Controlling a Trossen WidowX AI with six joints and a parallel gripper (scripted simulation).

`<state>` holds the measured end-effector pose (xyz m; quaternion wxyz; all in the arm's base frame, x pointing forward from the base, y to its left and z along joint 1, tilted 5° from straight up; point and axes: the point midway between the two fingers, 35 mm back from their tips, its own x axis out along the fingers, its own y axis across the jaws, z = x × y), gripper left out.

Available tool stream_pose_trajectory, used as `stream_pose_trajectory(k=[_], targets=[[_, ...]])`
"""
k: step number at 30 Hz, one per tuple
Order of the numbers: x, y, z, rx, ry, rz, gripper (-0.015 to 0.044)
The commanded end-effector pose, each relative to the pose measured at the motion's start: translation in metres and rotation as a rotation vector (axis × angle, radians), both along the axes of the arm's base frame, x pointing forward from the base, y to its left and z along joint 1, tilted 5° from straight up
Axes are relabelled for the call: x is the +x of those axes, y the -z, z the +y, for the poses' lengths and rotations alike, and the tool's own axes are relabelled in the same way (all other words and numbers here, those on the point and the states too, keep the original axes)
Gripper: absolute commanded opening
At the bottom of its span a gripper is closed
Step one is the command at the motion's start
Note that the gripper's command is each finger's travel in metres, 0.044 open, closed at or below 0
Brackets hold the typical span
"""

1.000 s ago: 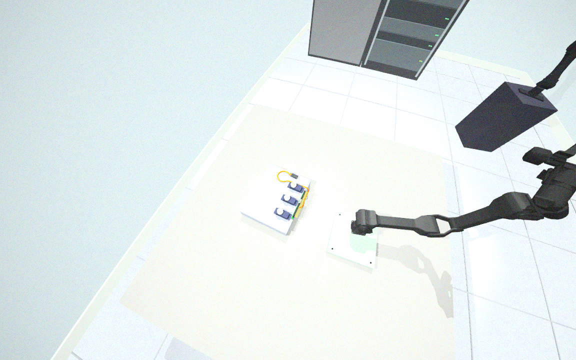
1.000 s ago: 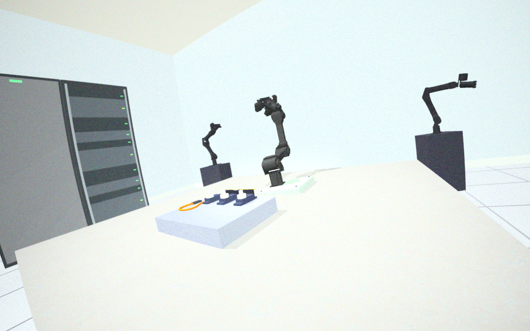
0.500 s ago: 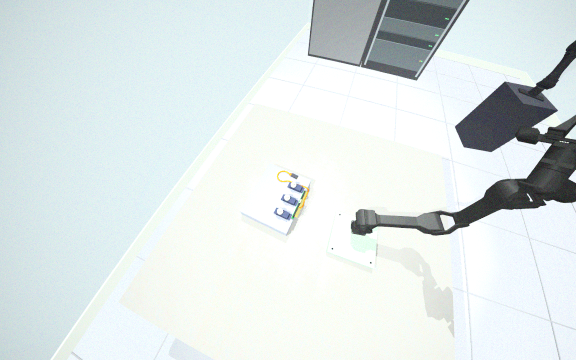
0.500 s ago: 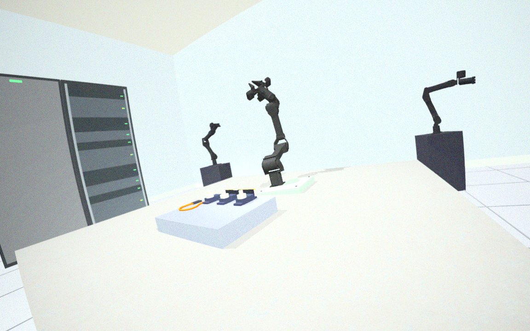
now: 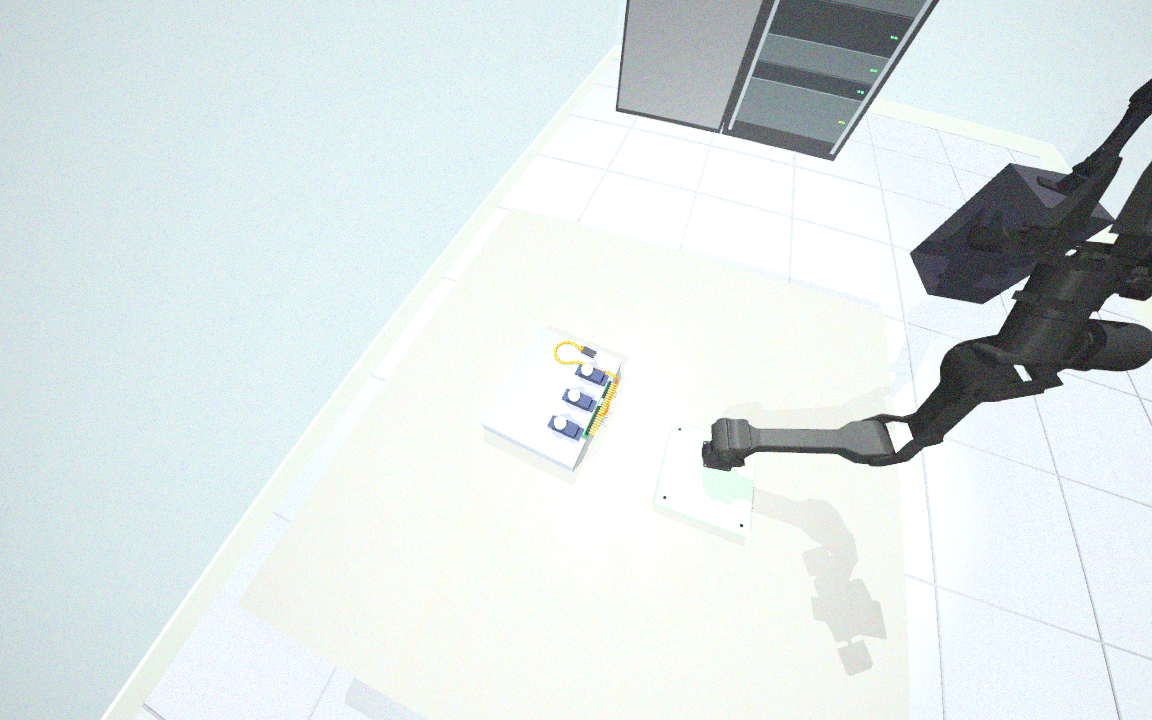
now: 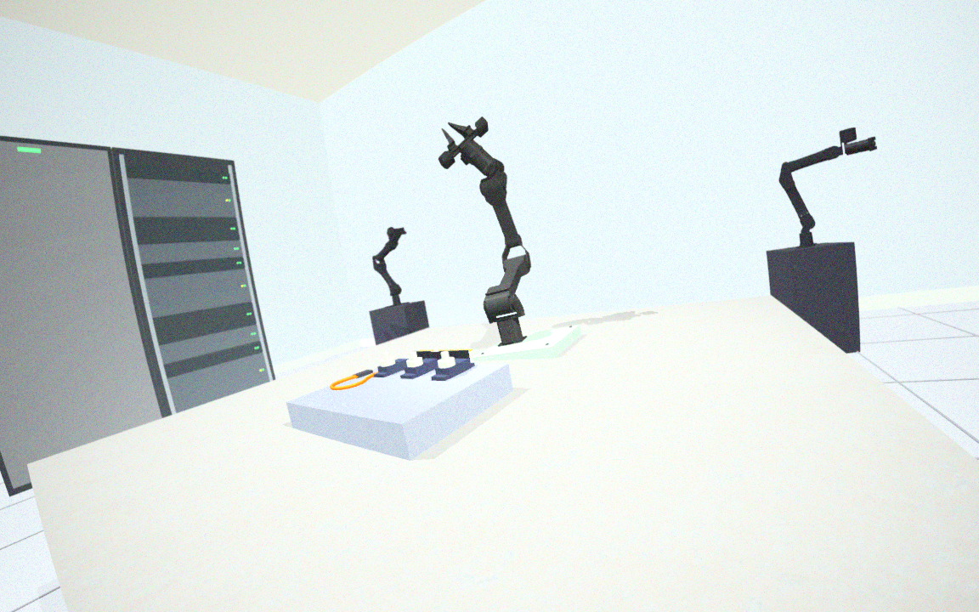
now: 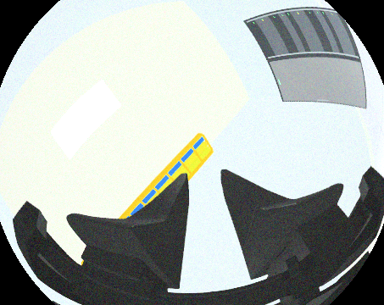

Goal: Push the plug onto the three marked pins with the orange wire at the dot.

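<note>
A pale holder block (image 5: 522, 394) (image 6: 348, 431) sits on the table with three dark servos in a row. A dark plug (image 5: 589, 351) (image 6: 364, 373) lies on top of it at one end, with its orange-yellow lead curled in a loop. Thin metal pins (image 5: 607, 417) stick out along the edge facing the arm base; the coloured band and dot are too small to tell. My gripper (image 5: 1139, 161) (image 6: 446, 127) (image 7: 204, 177) is partly open and empty, raised high and far from the holder. The holder and plug are not in the wrist view.
The arm base stands on a white-green plate (image 5: 696, 516) (image 6: 557, 346) beside the holder. Dark pedestals (image 5: 956, 259) (image 6: 816, 289) with other arms and a server rack (image 5: 817, 80) (image 6: 192, 266) (image 7: 306, 36) stand beyond the table. A yellow bar with blue dashes (image 7: 192, 161) shows in the wrist view.
</note>
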<state>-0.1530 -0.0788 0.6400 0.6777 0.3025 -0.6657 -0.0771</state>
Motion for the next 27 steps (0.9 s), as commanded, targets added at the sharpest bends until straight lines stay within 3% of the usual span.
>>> stream_pose_trajectory(k=[1,14,27], targets=[[0.051,-0.002,0.006,-0.047,0.02,0.126,0.0115],[0.182,0.018,0.023,-0.183,0.048,0.445,0.0115],[0.298,0.073,0.04,-0.323,0.034,0.749,0.0115]])
